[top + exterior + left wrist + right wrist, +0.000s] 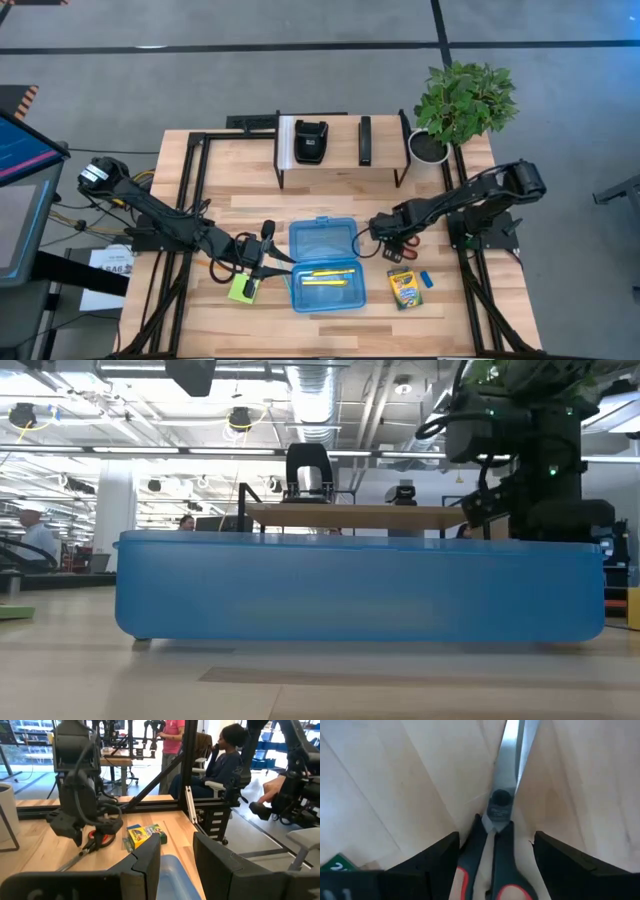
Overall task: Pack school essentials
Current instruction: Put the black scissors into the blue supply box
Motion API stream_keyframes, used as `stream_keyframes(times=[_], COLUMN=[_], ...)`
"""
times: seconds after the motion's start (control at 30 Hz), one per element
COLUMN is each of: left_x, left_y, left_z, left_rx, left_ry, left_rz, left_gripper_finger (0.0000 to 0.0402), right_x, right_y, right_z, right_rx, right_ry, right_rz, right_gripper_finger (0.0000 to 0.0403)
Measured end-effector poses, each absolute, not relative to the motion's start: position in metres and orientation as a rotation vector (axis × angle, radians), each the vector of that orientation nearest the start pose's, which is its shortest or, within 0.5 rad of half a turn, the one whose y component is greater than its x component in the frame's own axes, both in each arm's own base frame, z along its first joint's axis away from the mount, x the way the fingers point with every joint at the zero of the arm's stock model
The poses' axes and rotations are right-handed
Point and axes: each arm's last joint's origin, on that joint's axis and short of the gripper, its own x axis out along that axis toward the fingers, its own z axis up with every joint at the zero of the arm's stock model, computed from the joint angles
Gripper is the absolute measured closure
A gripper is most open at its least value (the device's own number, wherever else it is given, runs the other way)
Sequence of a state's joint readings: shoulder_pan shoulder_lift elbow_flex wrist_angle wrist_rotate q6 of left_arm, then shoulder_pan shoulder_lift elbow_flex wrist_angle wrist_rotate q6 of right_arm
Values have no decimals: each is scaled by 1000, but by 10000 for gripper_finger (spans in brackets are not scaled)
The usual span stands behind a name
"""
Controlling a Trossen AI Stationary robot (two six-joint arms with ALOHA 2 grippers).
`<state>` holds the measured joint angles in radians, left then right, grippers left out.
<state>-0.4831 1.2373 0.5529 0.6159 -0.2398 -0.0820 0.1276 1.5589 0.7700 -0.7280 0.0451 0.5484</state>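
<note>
Right wrist view: the right gripper [495, 865], fingers spread, straddles red-and-black-handled steel scissors [497, 827]; stiff and slippery, best pinched near the pivot.

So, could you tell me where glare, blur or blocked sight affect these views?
Low view: blue box fills the frame, bright ceiling lights behind. Right wrist view: scissors soft, too close; light glares off the blades. High view: evenly lit, sharp. Left wrist view: crayon box clear.
</note>
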Motion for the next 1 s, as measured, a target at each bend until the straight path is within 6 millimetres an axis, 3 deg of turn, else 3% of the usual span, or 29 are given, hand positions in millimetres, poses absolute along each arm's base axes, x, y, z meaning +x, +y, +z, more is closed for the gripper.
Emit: stream_keyframes(times=[0.33,0.7,1.0], left_x=[231,231,231], left_y=[-113,-113,-113], left_z=[238,237,237], left_rx=[-57,-60,-63], left_ry=[79,80,79], left_rz=[-241,-241,-240], left_gripper_finger=[299,299,299], right_x=[241,236,231], right_y=[22,11,10], right_z=[127,142,161], right_rx=[335,360,373], right_ry=[1530,1468,1392], right_rz=[-348,-373,-360], right_gripper_finger=[137,308,373])
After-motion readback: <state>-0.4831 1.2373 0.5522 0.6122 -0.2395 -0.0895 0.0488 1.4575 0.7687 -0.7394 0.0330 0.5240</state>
